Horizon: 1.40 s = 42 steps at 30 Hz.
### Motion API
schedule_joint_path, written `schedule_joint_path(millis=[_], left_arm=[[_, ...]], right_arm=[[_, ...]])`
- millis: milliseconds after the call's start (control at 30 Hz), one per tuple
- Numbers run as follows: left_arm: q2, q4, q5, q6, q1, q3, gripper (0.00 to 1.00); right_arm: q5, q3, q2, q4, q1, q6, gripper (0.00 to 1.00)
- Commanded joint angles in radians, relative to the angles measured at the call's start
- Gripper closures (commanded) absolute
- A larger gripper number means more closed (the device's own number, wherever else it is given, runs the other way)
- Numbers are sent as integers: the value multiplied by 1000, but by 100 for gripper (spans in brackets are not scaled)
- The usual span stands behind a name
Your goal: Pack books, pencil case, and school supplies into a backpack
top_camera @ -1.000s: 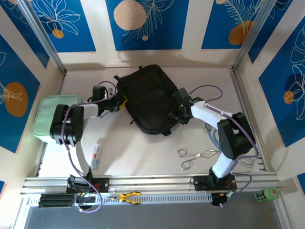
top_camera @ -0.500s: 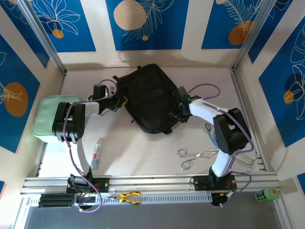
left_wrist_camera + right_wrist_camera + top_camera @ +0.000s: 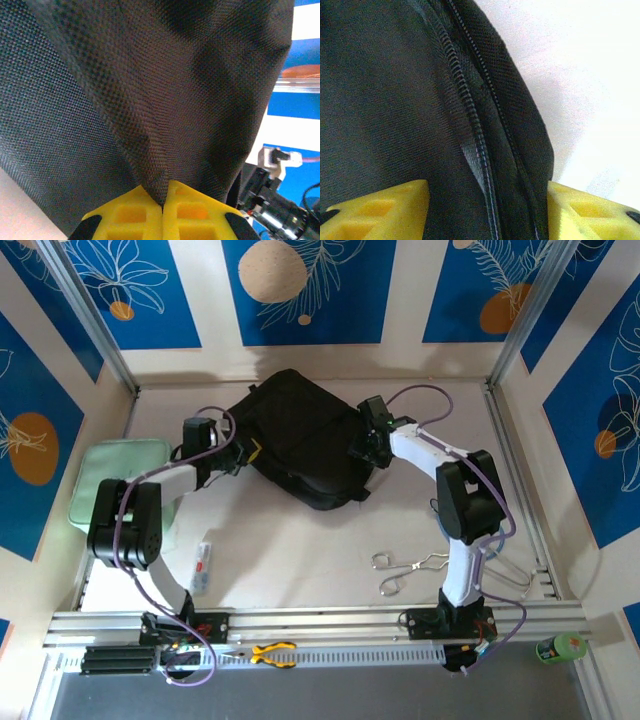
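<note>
**Fig. One-handed hold on the backpack at the far middle of the bench**

The left tool (image 3: 162, 206) is closed: its yellow pads meet with a ridge of black woven cloth nipped between them, and the cloth fans out and up from that pinch. The right tool (image 3: 487, 210) has its pads set apart on either side of a thick edge of the bag. The cloth spans the whole gap, but the tool is opening around the edge, not gripping it. A closed zip (image 3: 465, 100) runs lengthwise through that gap.

Seen from above, the two arms reach inward from opposite sides and meet the backpack (image 3: 305, 445) at its left and right flanks. Holding it at the left side is probably meant to steady or turn the soft bag, so that an opening can be presented for loading.

The backpack lies on the bench (image 3: 300, 550) towards the back wall, slumped and creased, with its long axis running diagonally. Its fabric is matt black with a fine mesh weave. No open mouth can be made out.

Near the left edge of the bench sits a mint-green pouch (image 3: 118, 465), well apart from the bag.
</note>
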Motion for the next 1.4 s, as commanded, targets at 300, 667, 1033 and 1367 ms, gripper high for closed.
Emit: schedule_joint_path(millis=[300, 667, 1033, 1367], left_arm=[[-39, 24, 9, -50, -34, 11, 100], [-15, 49, 39, -56, -35, 8, 100], [-1, 60, 61, -43, -33, 9, 100], [7, 64, 68, -44, -34, 14, 100]], right_arm=[[31, 55, -212, -289, 240, 109, 37], [-38, 285, 29, -212, 505, 175, 46], [72, 294, 72, -271, 524, 251, 47], [143, 264, 30, -298, 537, 272, 40]])
